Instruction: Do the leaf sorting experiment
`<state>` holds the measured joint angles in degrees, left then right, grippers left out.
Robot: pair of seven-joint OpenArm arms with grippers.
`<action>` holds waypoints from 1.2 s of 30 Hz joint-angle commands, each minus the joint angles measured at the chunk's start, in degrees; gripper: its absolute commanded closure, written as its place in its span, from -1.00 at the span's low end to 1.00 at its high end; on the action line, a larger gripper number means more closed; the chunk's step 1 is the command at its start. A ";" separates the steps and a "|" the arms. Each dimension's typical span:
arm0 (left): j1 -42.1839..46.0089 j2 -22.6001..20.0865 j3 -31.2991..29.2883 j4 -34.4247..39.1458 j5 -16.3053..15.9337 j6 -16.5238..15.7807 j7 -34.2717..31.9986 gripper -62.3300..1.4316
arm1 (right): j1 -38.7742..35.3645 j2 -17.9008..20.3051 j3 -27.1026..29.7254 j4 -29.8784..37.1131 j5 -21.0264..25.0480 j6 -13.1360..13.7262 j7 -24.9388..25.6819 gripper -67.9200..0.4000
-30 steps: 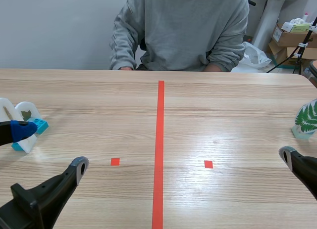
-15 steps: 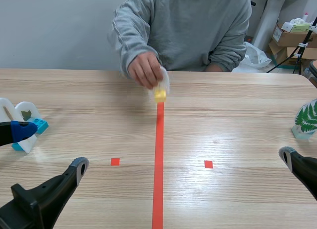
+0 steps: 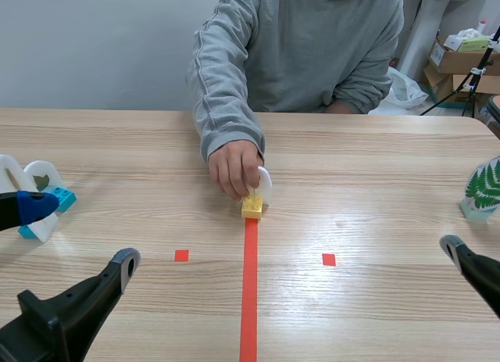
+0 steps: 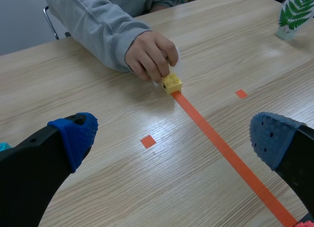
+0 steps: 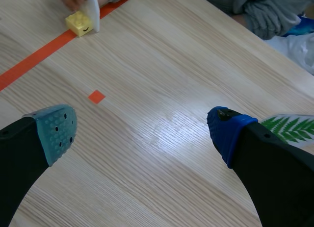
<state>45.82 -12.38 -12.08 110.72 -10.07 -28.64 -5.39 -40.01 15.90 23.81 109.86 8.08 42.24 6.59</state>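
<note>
Wooden table (image 3: 375, 182), yellow block (image 3: 251, 206) well ahead of left gripper (image 4: 174, 135) and right gripper (image 5: 142, 130), both spread.

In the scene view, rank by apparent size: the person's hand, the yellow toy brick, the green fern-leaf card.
1. Person's hand
2. Green fern-leaf card, close to the hand; the picture's edge cuts it, so unsure
3. Yellow toy brick, clearly smallest

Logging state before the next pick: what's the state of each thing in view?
Yellow-base card: upright on the tape line, person's hand on it.
Fern card: upright, untouched.
Blue-base cards: standing, untouched.
Left end effector: open, empty.
Right end effector: open, empty.
</note>
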 commanded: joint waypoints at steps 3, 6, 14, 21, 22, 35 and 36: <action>-0.31 0.28 -0.04 0.96 -0.61 0.00 -0.70 -1.00 | 0.00 0.59 -3.82 1.07 -0.04 0.48 0.90 -0.60; -0.31 0.28 -0.04 0.96 -0.61 0.00 -0.66 -1.00 | 0.00 0.59 -5.90 1.07 -0.04 0.48 1.07 -0.60; -0.28 0.28 -0.04 0.96 -0.61 0.00 -0.61 -1.00 | 0.00 0.59 -6.64 1.07 -0.04 0.48 0.61 -0.60; -0.28 0.28 -0.04 0.96 -0.61 0.00 -0.59 -1.00 | 0.00 0.59 -6.64 1.07 -0.04 0.48 0.59 -0.60; -0.28 0.28 -0.04 0.96 -0.61 0.00 -0.59 -1.00 | 0.00 0.59 -6.64 1.07 -0.04 0.48 0.59 -0.60; -0.28 0.28 -0.04 0.96 -0.61 0.00 -0.59 -1.00 | 0.02 0.59 -6.64 1.07 -0.04 0.48 0.59 -0.60; -0.28 0.28 -0.04 0.96 -0.61 0.00 -0.59 -1.00 | 0.02 0.59 -6.64 1.07 -0.04 0.48 0.59 -0.60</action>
<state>45.71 -12.38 -12.08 110.72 -10.07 -28.64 -4.99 -40.01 15.90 16.43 109.86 7.27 42.30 6.37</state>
